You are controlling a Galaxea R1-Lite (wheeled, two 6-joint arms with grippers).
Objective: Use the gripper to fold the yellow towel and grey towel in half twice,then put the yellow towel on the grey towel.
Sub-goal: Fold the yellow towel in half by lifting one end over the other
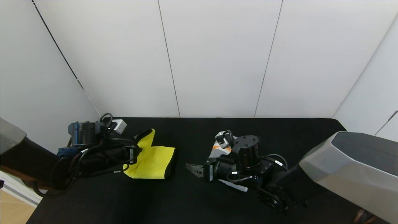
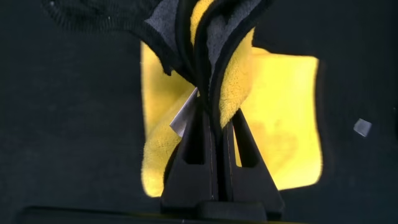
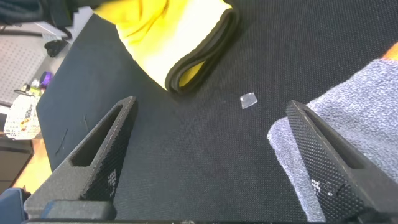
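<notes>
Black woven tabletop (image 1: 192, 199), plush yellow towel (image 1: 155, 160)

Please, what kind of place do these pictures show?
Probably a robot test station in a lab, not a home. A black table stands against plain white wall panels, bearing only a yellow towel and a grey towel. The right wrist view shows a perforated bench beside it.

My workbench, a table (image 1: 192, 202) draped in black cloth, stands against a wall of plain white panels (image 1: 217, 56) split by thin dark seams. Side walls angle in at either edge. A strip of pale wooden floor (image 1: 14, 210) shows at the lower left, beside a white perforated board (image 3: 25, 68) past the table's edge.
</notes>
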